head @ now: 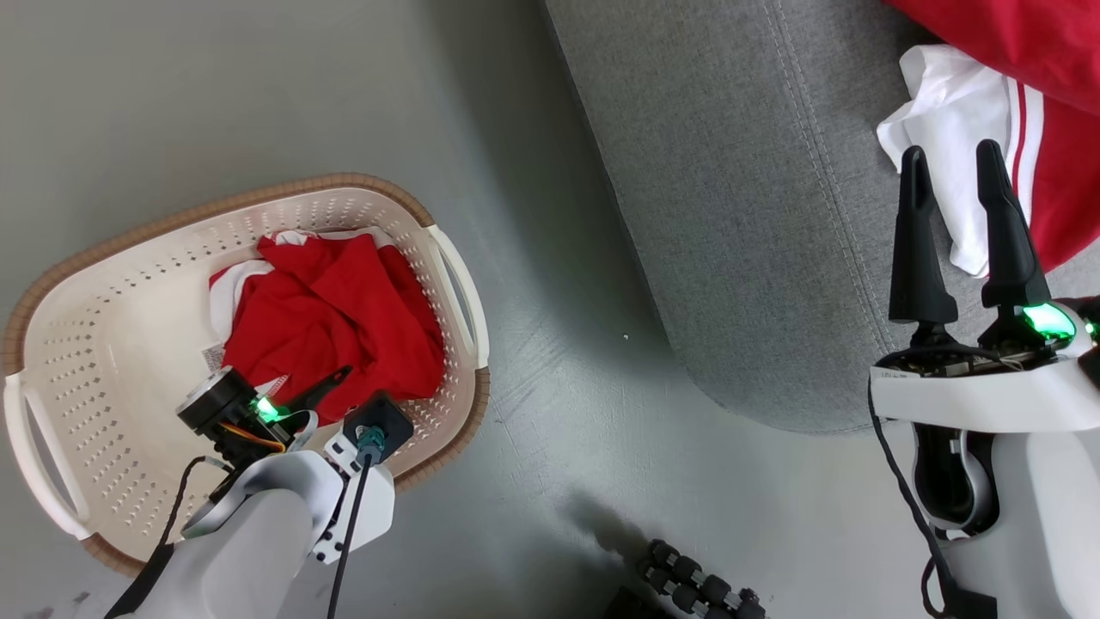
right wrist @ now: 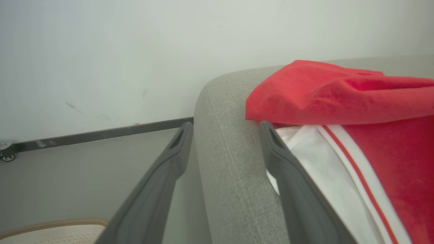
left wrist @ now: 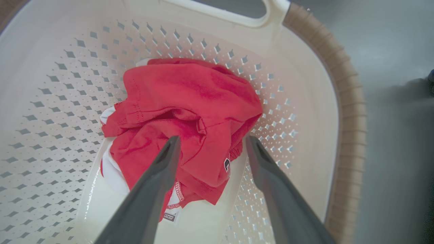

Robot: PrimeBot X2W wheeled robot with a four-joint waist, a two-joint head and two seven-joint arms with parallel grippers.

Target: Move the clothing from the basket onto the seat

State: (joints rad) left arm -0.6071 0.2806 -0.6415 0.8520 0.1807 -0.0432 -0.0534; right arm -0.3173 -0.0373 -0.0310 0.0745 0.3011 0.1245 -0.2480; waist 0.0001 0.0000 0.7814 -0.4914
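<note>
Currently the left gripper [left wrist: 213, 140] hangs inside the cream-white perforated plastic laundry basket [left wrist: 51, 101]. Its two dark fingers are spread wide with nothing held between them. They straddle the crumpled bright red fabric garment with white panels [left wrist: 190, 98], which lies bunched against the basket's far wall.

To do the pick well:
- Lower until both fingertips sink into the raised fold in the middle of the heap, then close fully. A pinch on a loose hem will probably let the cloth slide out.
- Take the thick ridge between the fingers, not the white panel underneath.
- Lift straight up until the hanging cloth is above the brown rim band [head: 215, 206].

The right gripper [head: 950, 155] is also open and empty. It hovers over the large rounded grey upholstered seat [head: 730, 215], just beside a red and white garment with stripe trim [head: 954, 103] already lying there.

Edges and room:
- In the left wrist view, the right-hand finger stands near the perforated wall. Keep clear of the wall as you close.
- The side handle [head: 455, 292] faces the seat. Carry the cloth above it.
- The grey floor [head: 559, 387] between basket and seat gives an open path.
- Bare upholstery lies left of the right gripper. Aim the drop there, well inside the seat's curved edge.
</note>
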